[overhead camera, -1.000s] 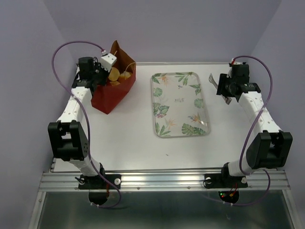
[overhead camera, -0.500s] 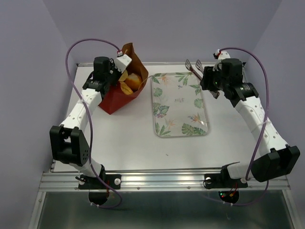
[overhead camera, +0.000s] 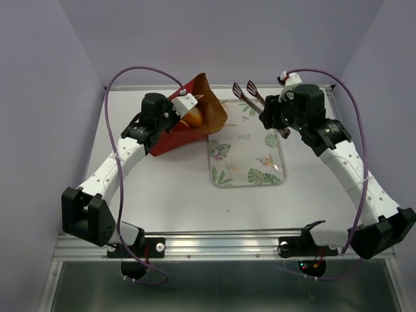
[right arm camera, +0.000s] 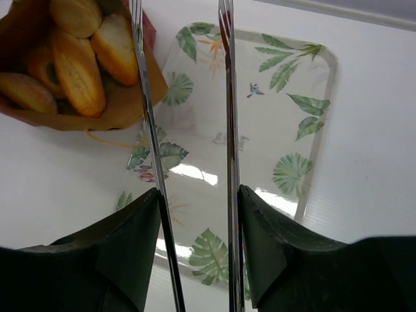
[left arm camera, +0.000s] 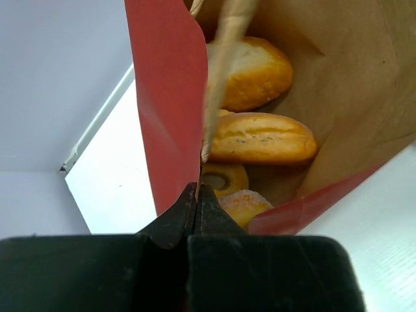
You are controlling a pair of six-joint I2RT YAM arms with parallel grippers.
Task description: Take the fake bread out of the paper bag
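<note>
The dark red paper bag [overhead camera: 170, 135] is tilted, its brown-lined mouth toward the tray. My left gripper [overhead camera: 183, 104] is shut on the bag's rim; in the left wrist view its jaws [left arm camera: 197, 192] pinch the red wall [left arm camera: 166, 97]. Inside lie two oblong loaves [left arm camera: 260, 138], a ring-shaped bagel [left arm camera: 224, 177] and a sugared bun [left arm camera: 246, 203]. My right gripper [overhead camera: 270, 114] holds metal tongs [overhead camera: 245, 90] over the tray's far end. In the right wrist view the tongs [right arm camera: 227, 110] reach toward the bag [right arm camera: 123, 112] and its bread [right arm camera: 77, 73].
A leaf-patterned rectangular tray [overhead camera: 250, 166] lies at the table's middle right, also below the tongs in the right wrist view [right arm camera: 289, 84]. The bag's mouth overlaps the tray's far left corner. Purple cables arc above both arms.
My left gripper has carried the bag rightward to the tray and tipped it over. My right gripper has swung left with the tongs over the tray's far end.
</note>
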